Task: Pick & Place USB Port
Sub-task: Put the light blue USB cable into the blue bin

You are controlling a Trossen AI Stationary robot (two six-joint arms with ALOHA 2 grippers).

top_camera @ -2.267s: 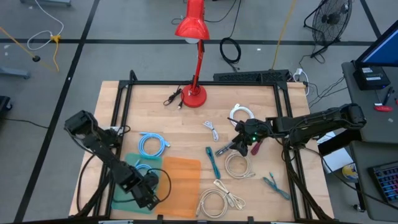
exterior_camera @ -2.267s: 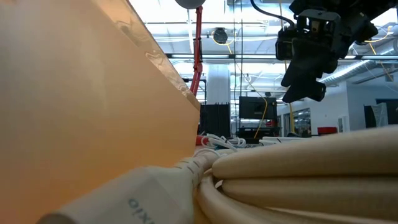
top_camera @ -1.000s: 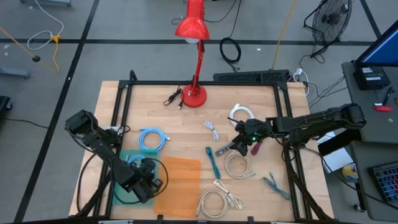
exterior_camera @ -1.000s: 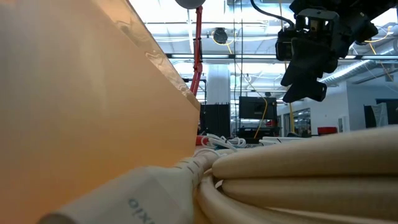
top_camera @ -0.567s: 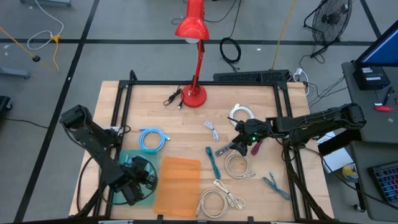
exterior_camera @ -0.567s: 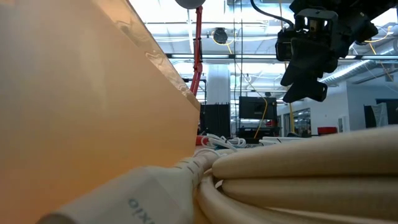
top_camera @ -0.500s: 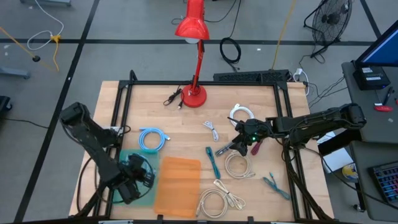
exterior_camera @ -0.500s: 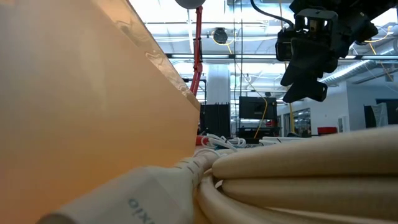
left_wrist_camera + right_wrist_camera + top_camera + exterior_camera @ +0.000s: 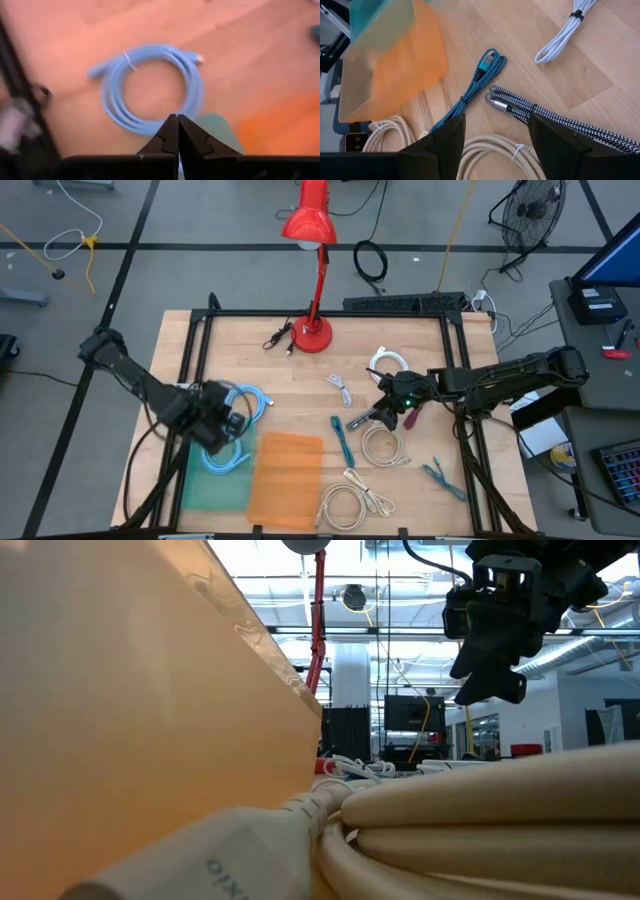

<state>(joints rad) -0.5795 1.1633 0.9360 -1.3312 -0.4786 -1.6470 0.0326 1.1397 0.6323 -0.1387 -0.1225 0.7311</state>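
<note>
My left gripper [image 9: 228,424] hangs shut and empty over the far edge of the green bin [image 9: 205,492]. In the left wrist view its tips [image 9: 177,121] point at the near side of a blue cable coil [image 9: 150,85] lying flat on the wood [image 9: 253,401]. A second blue coil [image 9: 228,459] lies inside the green bin. My right gripper [image 9: 380,416] is open above the table's middle. Between its fingers [image 9: 495,120] I see a teal braided cable [image 9: 475,85] and a black-and-white braided cable [image 9: 530,112] on the table below.
An orange bin [image 9: 285,480] stands next to the green one. Beige cable coils [image 9: 382,447] [image 9: 345,502], a white cable [image 9: 390,363], a small white cable [image 9: 340,388] and a teal cable [image 9: 438,473] lie about. A red lamp's base [image 9: 312,332] stands at the far edge.
My left gripper has risen from low over the green bin and gone toward the table's far edge, to the blue coil on the wood, tipping more downward and staying shut. The blue coil in the green bin, hidden under the arm before, now shows.
</note>
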